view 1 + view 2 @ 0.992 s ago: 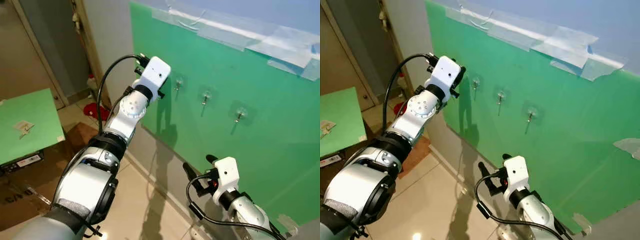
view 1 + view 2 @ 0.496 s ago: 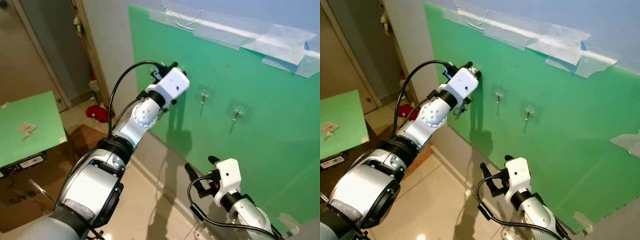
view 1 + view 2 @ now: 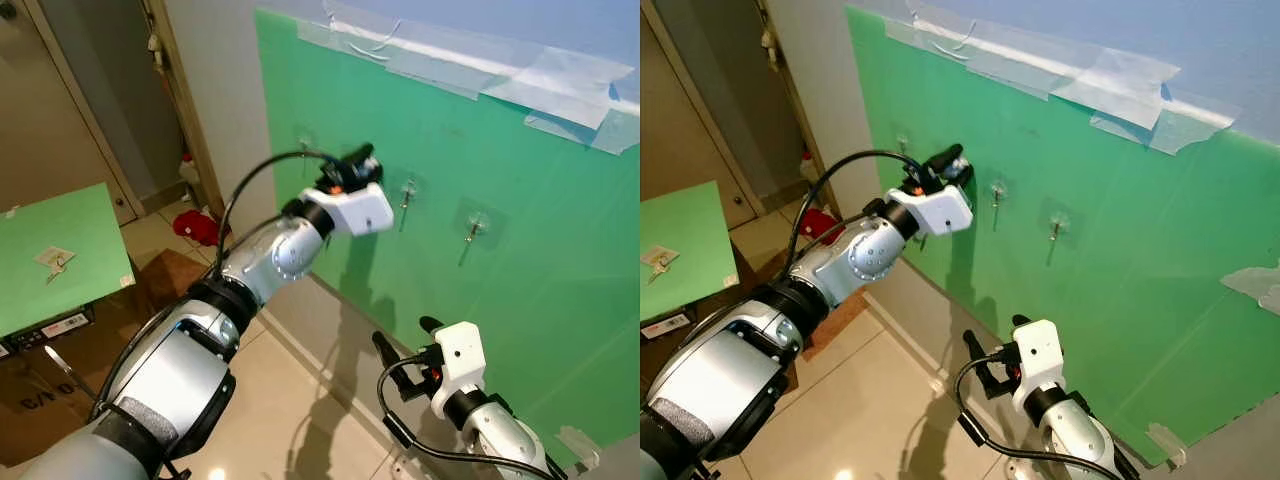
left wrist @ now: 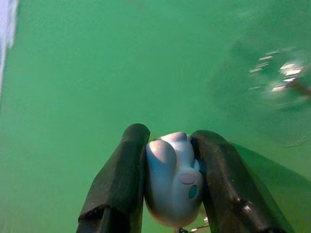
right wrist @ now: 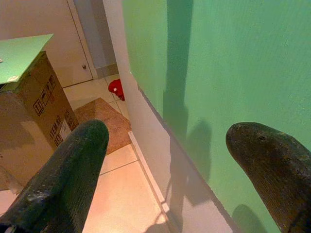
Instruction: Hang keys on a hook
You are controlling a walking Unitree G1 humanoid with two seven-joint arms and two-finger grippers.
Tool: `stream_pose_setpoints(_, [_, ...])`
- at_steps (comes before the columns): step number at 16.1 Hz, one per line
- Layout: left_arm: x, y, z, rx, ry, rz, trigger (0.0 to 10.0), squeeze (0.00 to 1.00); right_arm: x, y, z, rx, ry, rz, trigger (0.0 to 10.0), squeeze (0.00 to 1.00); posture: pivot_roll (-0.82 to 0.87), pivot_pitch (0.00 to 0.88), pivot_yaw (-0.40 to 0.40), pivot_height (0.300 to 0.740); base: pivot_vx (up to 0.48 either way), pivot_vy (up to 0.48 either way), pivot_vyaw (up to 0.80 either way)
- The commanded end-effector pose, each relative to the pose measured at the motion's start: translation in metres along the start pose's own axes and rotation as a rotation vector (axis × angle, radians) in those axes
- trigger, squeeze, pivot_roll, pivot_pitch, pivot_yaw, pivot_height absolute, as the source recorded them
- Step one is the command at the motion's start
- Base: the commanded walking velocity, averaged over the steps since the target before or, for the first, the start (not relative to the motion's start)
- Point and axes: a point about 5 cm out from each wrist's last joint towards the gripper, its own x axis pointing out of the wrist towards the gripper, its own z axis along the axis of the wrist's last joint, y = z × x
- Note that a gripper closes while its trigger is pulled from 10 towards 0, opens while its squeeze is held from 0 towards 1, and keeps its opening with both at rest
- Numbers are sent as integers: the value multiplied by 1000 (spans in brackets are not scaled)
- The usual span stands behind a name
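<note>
Left gripper (image 3: 352, 166) has swung rightward along the green board (image 3: 520, 230), exposing a hook (image 3: 303, 140).

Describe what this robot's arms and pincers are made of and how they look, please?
Both arms are shiny silver metal with rounded joints and black bands. The left arm ends in a white boxy wrist housing, with a black cable looping over it. The left gripper and right gripper each have two long black fingers, rounded at the tips. The right arm carries the same white housing and a curling black cable.

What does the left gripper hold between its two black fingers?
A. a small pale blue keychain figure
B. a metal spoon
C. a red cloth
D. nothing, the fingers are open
A: the left wrist view shows the left gripper shut on a pale blue keychain figure, close to the green board.
</note>
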Motion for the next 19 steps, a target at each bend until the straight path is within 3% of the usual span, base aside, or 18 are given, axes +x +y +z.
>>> stream_pose_setpoints(1, [-7, -6, -2, 78, -37, -20, 0, 0, -1, 0, 4, 3, -9, -8, 10000, 0, -224, 0, 65, 740, 0, 0, 0])
stream_pose_setpoints(3, [-11, -8, -2, 132, -76, -25, 0, 0, -1, 0, 3, 4, -7, -8, 10000, 0, -224, 0, 65, 740, 0, 0, 0])
stream_pose_setpoints(5, [-13, -7, -5, 118, -65, -5, 0, 0, -1, 0, 3, 5, -6, -8, 10000, 0, -224, 0, 65, 740, 0, 0, 0])
stream_pose_setpoints(7, [-11, 4, -11, -181, 36, 58, 0, 0, -1, 1, 3, 5, -6, -9, 10000, 0, -218, 0, 63, 740, 0, 0, 0])
stream_pose_setpoints(9, [-8, 14, -21, -680, 160, 173, 0, 0, -1, 1, 3, 6, -6, -10, 10000, 0, -215, 0, 71, 740, 0, 0, 0])
stream_pose_setpoints(10, [-8, 17, -23, -810, 171, 205, 0, 0, -1, 1, 3, 8, -5, -12, 10000, 0, -213, 0, 74, 740, 0, 0, 0])
stream_pose_setpoints(11, [-13, 23, -24, -1027, 159, 240, 0, 0, 0, 1, 2, 15, -2, -20, 10000, 0, -211, 0, 75, 740, 0, 0, 0])
stream_pose_setpoints(12, [-22, 25, -21, -1156, 115, 237, 0, 0, 0, 1, 1, 20, 0, -22, 10000, 0, -199, 0, 75, 740, 0, 0, 0])
stream_pose_setpoints(15, [-52, 19, 11, -1190, -2, 56, 0, 0, 2, 0, 1, 25, -9, -15, 10000, 0, -162, 0, 71, 740, 0, 0, 0])
stream_pose_setpoints(16, [-59, 20, 22, -1252, -19, 31, 0, 0, 5, -1, 1, 24, -12, -13, 10000, 0, -151, 0, 65, 740, 0, 0, 0])
stream_pose_setpoints(17, [-68, 20, 37, -1261, -51, 17, 0, 0, 10, -2, 3, 22, -16, -9, 10000, 0, -142, 0, 58, 740, 0, 0, 0])
stream_pose_setpoints(19, [-76, 21, 43, -1268, -29, 8, 0, 0, 14, -3, 5, 22, -21, -3, 10000, 0, -127, 0, 52, 740, 0, 0, 0])
